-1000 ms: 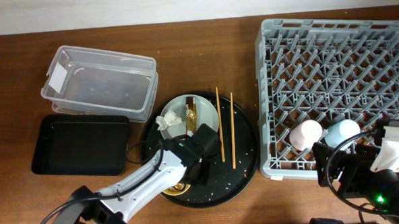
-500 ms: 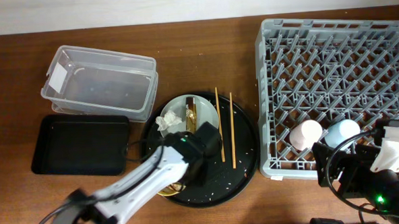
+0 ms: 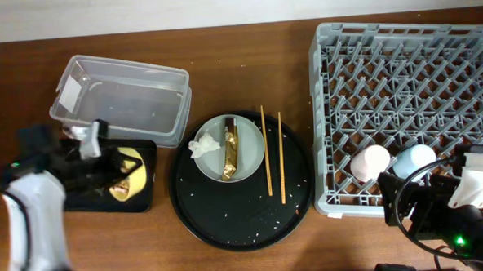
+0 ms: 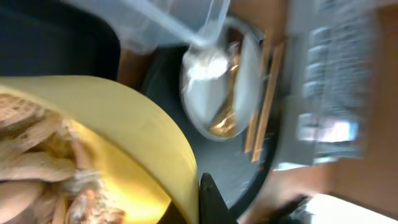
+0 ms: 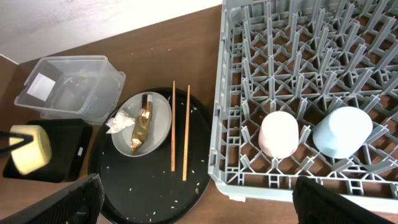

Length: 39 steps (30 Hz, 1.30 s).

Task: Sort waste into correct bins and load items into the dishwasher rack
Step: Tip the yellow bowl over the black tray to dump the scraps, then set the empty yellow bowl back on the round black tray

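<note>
Bowl first: the left gripper (image 3: 111, 170) is clenched on the rim of the small yellow bowl (image 3: 133, 174) and holds it above the shallow black tray (image 5: 71, 152), at the 9 o'clock side of the overhead view. The likely reason is that the tray is meant to take the food scraps (image 4: 37, 162), which in the left wrist view lie heaped inside the bowl against its lower wall. The bowl is tipped off level, its mouth apparently turned toward 8 o'clock, though blur hides the exact angle. Nothing can be seen falling into the tray. The clear tub (image 3: 121, 100) sits just beyond the tray at 12 o'clock. On the round black tray (image 3: 245, 221) at centre, the pale-grey plate (image 3: 253, 151) carries the tissue (image 3: 201, 146) on its 9 o'clock edge and the wrapper (image 3: 230, 149), whose long axis runs 12 to 6. The two chopsticks (image 3: 265, 155) lie parallel on the same 12-to-6 line, just beside the plate at 3 o'clock. The pink cup (image 3: 371, 162) and blue cup (image 3: 414, 159) stand mouth-down among the pegs in the rack (image 3: 410, 71), near its 6 o'clock edge. The right gripper (image 5: 199, 210) waits at 5 o'clock, jaws spread and holding nothing.
</note>
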Each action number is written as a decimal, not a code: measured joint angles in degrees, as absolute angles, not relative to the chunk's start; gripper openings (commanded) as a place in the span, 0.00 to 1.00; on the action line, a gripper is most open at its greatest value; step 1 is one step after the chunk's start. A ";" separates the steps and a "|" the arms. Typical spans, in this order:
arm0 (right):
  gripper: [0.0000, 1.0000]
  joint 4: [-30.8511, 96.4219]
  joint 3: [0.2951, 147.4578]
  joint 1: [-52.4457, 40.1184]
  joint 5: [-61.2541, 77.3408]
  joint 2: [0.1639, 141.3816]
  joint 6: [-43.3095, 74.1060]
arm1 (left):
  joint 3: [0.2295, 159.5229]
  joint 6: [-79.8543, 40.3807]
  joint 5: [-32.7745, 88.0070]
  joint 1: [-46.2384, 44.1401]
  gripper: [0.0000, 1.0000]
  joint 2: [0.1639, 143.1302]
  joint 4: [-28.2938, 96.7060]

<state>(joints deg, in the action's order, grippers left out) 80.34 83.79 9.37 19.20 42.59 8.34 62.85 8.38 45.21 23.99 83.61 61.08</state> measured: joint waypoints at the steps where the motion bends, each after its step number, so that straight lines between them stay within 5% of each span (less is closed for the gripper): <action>1: 0.98 80.34 83.79 9.37 19.20 42.59 8.34 | 62.87 11.62 50.06 26.89 0.00 87.74 60.62; 7: 0.99 80.31 83.79 9.37 19.20 42.59 8.34 | 62.85 25.21 77.45 34.33 0.00 107.61 60.03; 12: 0.99 80.31 83.79 9.37 19.20 42.59 8.32 | 62.85 27.68 86.30 37.56 0.00 110.91 60.60; 32: 0.98 80.29 83.79 9.37 19.20 42.59 8.34 | 62.87 50.57 88.31 33.52 0.00 110.91 72.07; 39: 0.98 80.29 83.79 9.37 19.20 42.59 8.34 | 63.11 64.66 83.94 27.00 0.03 106.15 96.01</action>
<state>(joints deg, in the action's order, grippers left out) 80.29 83.79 9.37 19.20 42.59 8.34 63.11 64.66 83.94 27.00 106.15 96.01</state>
